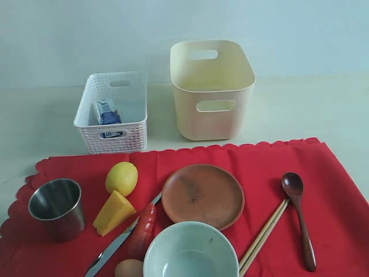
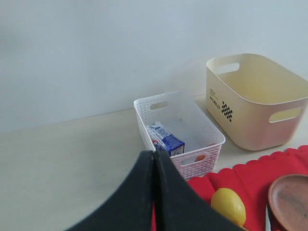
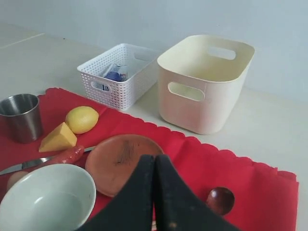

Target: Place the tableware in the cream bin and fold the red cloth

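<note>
I read left claw (image 2: 154, 161) and right claw (image 3: 154, 163) both pinched tight on nothing, steel cup (image 1: 56, 206), brown plate (image 1: 202, 195) and green bowl (image 1: 190, 254) resting on red cloth (image 1: 323, 173).

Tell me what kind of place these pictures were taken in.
Probably a staged tabletop set up like a dining table, not a real kitchen: a red cloth laid with a plate and bowl, a cream bin and white lattice basket behind it, on a pale table before a bare wall.
</note>
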### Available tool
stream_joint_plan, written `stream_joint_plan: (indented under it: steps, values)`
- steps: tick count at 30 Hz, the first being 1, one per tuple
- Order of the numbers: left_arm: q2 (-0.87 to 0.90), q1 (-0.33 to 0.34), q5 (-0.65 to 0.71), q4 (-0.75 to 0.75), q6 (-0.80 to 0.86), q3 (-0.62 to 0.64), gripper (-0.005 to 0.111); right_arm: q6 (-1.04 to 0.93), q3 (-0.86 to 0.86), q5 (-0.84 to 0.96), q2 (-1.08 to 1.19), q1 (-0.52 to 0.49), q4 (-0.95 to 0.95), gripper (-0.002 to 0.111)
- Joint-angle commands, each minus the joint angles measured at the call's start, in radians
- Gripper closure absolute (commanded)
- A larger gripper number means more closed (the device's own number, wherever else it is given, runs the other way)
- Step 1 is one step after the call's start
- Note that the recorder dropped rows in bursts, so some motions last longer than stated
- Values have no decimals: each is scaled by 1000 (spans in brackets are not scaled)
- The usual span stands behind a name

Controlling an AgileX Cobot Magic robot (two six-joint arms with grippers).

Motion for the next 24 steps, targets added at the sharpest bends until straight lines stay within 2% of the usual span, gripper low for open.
stream_joint_plan:
  steps: [1, 13, 24]
  values:
    - [110, -7, -10, 4, -5, -63, 107, 2, 31, -100, -6, -1, -5, 108]
    - [152, -7, -8, 4, -5, -63, 107, -8, 39, -68, -6, -1, -7, 108]
    - [152, -7, -38, 4, -5, -63, 107, -8, 108, -129, -6, -1, -12, 108]
